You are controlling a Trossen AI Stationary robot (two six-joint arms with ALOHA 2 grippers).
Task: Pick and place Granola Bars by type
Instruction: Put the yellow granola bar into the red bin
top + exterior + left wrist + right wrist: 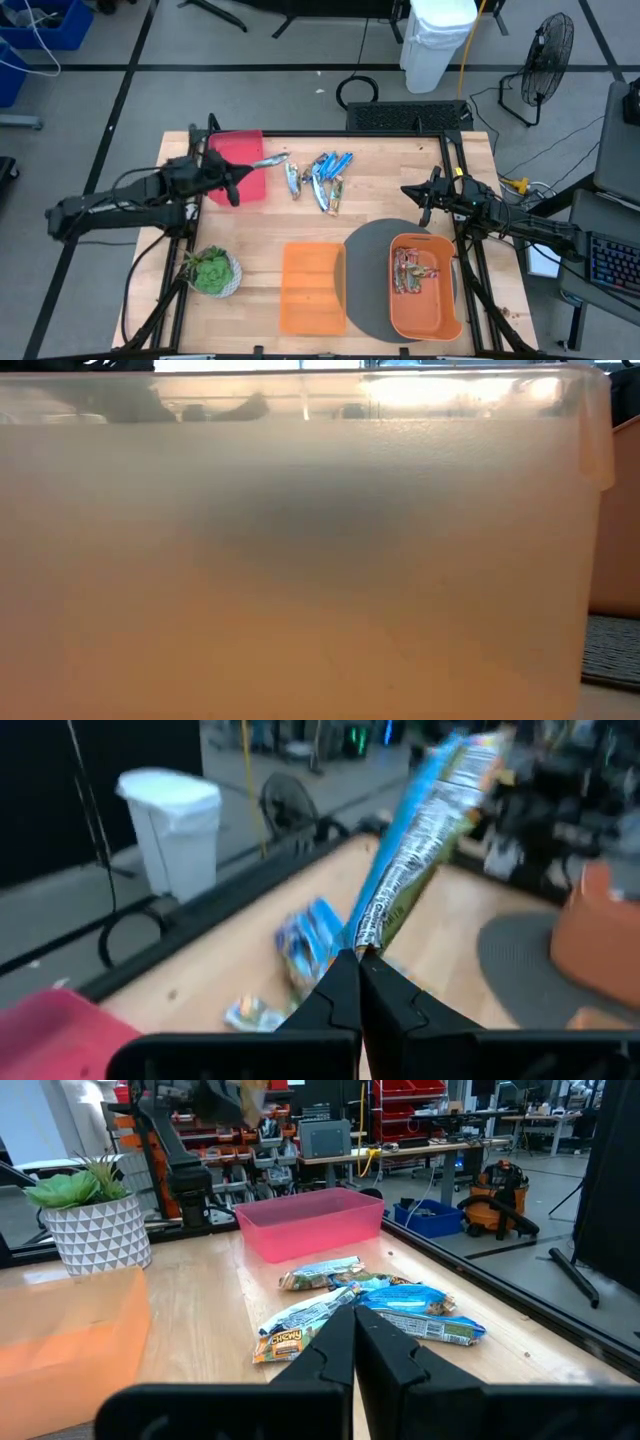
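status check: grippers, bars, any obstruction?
Left gripper shut on a silvery bar, lifted by the red bin. Right gripper shut, empty. Loose bars mid-table. Nothing blocking.

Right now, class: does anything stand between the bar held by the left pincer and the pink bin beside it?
Nothing visible does. The left pincer is shut on a silvery foil-wrapped granola bar, held at the edge of the pink rectangular plastic bin. The loose bars lie on the far side, away from the bin.
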